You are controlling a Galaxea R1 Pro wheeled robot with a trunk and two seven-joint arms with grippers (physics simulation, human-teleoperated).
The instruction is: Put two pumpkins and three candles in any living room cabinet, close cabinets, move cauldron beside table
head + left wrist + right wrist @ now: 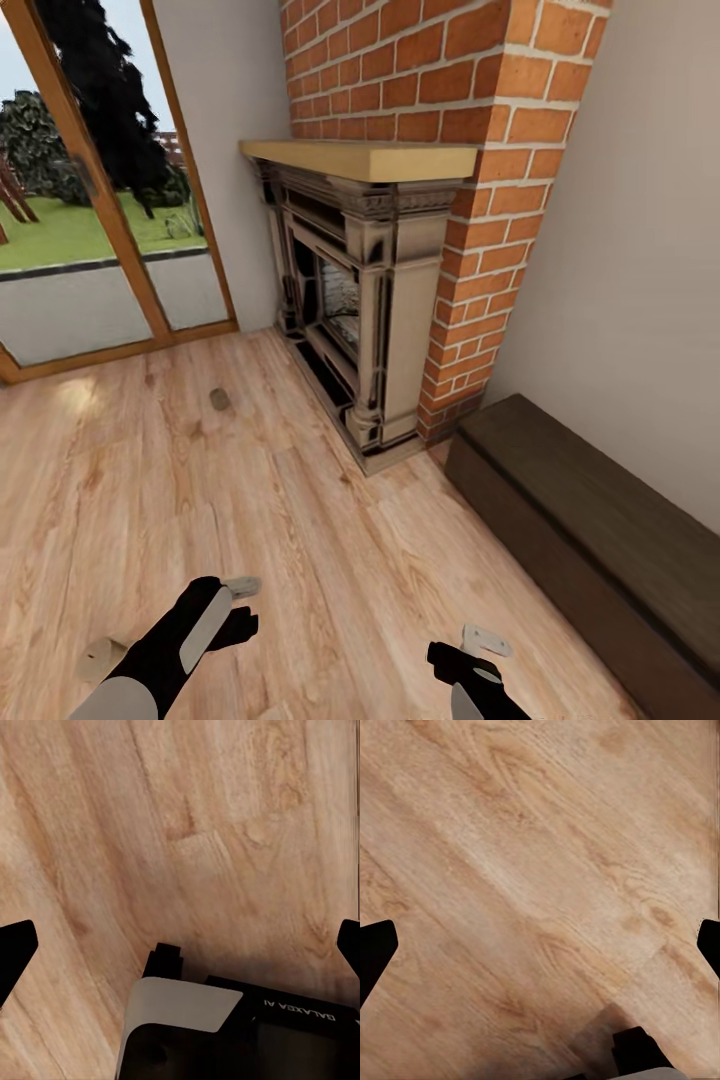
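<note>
Down by the wood floor (330,560), left gripper (180,945) and right gripper (540,945) both have fingers spread wide, holding nothing. One candle (219,399) sits left of the fireplace (360,310); the cabinet (590,540) runs lengthwise away from its right side, drawers closed.

A: What lies under the left tool (180,945)?
B: Pale wood floor (187,832), its grain and plank seams running slantwise.
A: And the fingers (15,949)?
B: Two dark tips at opposite edges, spread wide with bare floor between them.
A: Anything else?
B: A black-and-white robot part (187,1009) marked "GALAXEA AI".
</note>
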